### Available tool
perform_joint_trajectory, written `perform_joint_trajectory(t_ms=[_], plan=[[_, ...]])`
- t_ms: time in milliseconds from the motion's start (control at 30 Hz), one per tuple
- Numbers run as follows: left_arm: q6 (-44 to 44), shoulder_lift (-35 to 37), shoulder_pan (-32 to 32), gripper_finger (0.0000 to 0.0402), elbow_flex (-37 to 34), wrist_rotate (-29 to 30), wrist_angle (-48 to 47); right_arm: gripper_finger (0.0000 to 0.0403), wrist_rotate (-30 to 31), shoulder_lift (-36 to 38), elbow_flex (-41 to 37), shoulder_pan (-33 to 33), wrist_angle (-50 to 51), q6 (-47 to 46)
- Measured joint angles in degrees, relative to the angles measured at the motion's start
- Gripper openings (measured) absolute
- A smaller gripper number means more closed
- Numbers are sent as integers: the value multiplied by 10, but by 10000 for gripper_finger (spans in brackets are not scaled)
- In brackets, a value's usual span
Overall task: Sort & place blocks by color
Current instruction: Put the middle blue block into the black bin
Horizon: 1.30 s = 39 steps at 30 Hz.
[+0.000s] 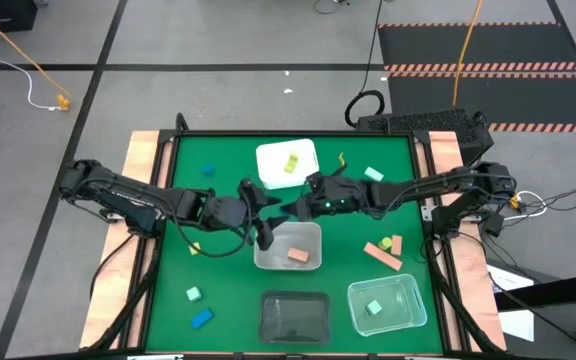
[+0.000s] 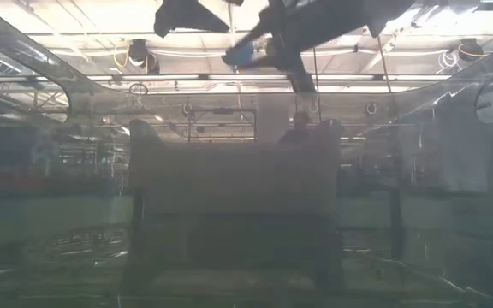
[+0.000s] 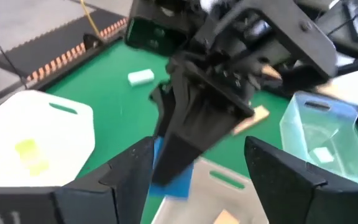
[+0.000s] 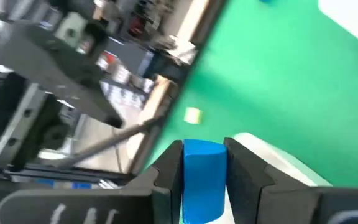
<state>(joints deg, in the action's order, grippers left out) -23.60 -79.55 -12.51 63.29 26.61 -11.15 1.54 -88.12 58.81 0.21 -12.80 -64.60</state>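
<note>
Holding a blue block (image 4: 202, 177) tight between its two fingers, our right gripper (image 4: 202, 168) hangs over the middle of the green table (image 1: 228, 160), high above the clear tub (image 1: 311, 238) with a salmon block (image 1: 299, 256) in it. Our left gripper (image 3: 194, 171) is right next to it, fingers spread wide with nothing in them.

We think two things could go wrong. The two grippers are so close that they could bump, and a bump could knock the blue block loose. It could also drop into the tub with the salmon block, which would mix the colors.

Other blocks lie around on the green table: blue ones (image 1: 202, 318) near the left side, mint ones (image 1: 373, 174) and salmon ones (image 1: 382, 255) on the right. Yellow blocks (image 1: 290, 164) sit in the white tub (image 1: 268, 160). Beyond the table we see gray floor with cables and striped mats.
</note>
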Motion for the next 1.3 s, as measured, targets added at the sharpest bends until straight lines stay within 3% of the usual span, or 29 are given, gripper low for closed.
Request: perform_joint_trajectory(t_ms=[167, 367, 533, 767, 1100, 1300], plan=[[-57, 0, 0, 236, 0, 0, -68, 73, -65, 0, 0, -2, 58, 5], [-149, 0, 0, 229, 0, -1, -203, 73, -164, 0, 0, 45, 76, 71], [-265, 0, 0, 222, 0, -1, -349, 73, -168, 0, 0, 97, 75, 100], [-374, 0, 0, 208, 0, -1, -468, 74, -115, 0, 0, 174, 75, 153], [-425, 0, 0, 191, 0, -7, -448, 76, 12, 0, 0, 258, 70, 353], [-457, 0, 0, 191, 0, -6, -442, 76, 47, 0, 0, 289, 56, 445]])
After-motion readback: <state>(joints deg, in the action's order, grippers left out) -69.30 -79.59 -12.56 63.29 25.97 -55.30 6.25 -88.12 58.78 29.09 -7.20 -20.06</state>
